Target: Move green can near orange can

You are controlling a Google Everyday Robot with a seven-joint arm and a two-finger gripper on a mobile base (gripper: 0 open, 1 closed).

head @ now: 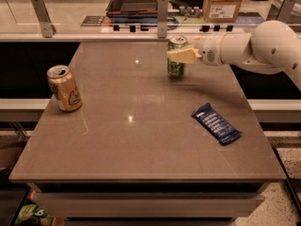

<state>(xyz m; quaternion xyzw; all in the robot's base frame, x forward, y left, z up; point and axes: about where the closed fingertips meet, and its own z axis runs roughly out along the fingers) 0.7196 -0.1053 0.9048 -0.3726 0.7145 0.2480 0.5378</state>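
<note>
Open tabletop (141,140) between end effector (178,54) at green can (176,68) and orange can (64,88); blue packet (216,123) lies aside.

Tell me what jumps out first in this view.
The white arm reaches in from the right, its gripper clamped on the green can toward the far side of the table. The orange can stands alone near the left edge, and a blue snack wrapper lies right of centre.

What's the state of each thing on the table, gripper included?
green can: upright, far side, gripped.
orange can: upright, near left edge, untouched.
blue snack bar: lying flat, right side.
gripper: shut on green can, reaching in from right.
</note>
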